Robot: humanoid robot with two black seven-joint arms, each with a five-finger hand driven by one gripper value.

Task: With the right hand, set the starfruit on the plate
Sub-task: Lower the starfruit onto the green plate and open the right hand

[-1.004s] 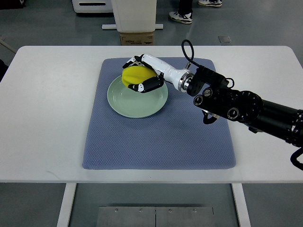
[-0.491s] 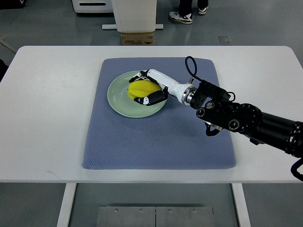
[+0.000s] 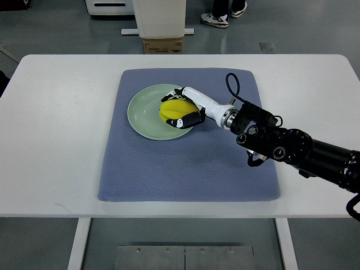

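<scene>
On round glossy plate, smooth yellow starfruit within robot hand.

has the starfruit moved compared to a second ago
Yes. The starfruit, held in the right hand, has shifted right and toward the camera, from the plate's far edge to its right side.

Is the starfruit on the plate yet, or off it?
On it: the starfruit sits inside the right part of the green plate, with the right hand curled around it, not released.
</scene>
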